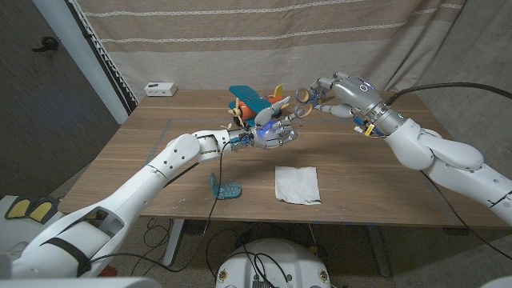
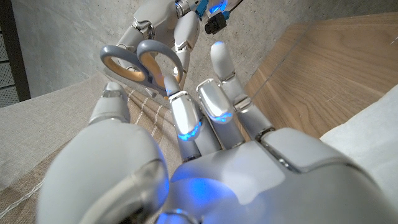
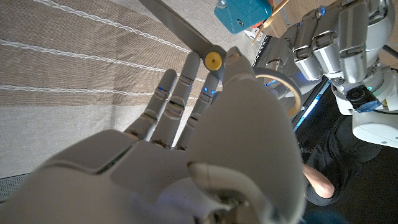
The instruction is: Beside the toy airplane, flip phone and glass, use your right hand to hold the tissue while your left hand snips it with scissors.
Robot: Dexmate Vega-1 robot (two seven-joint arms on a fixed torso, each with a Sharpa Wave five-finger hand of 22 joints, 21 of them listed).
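White tissue (image 1: 297,183) lies flat on the wooden table (image 1: 376,172), nearer the robot than the toy airplane (image 1: 254,101) and untouched by either hand. Both hands are raised above the table just in front of the airplane, meeting at the scissors (image 1: 303,97).

Right hand (image 1: 326,90) grips the scissors near the pivot; the right wrist view shows fingers wrapped by the yellow rivet, blades pointing away. Left hand (image 1: 272,132) is spread, fingertips reaching toward the grey handle loops (image 2: 134,62) without yet closing on them. This appears to be a transfer of the scissors to the left hand.

Risks, as judged:
- Release before the left fingers seat in the loops would drop the scissors onto the airplane or table.
- A shallow grip would leave the blades unable to open for the snip.
- The crowded hands may knock the airplane.

Blue flip phone (image 1: 225,187) lies left of the tissue. Glass not identified.
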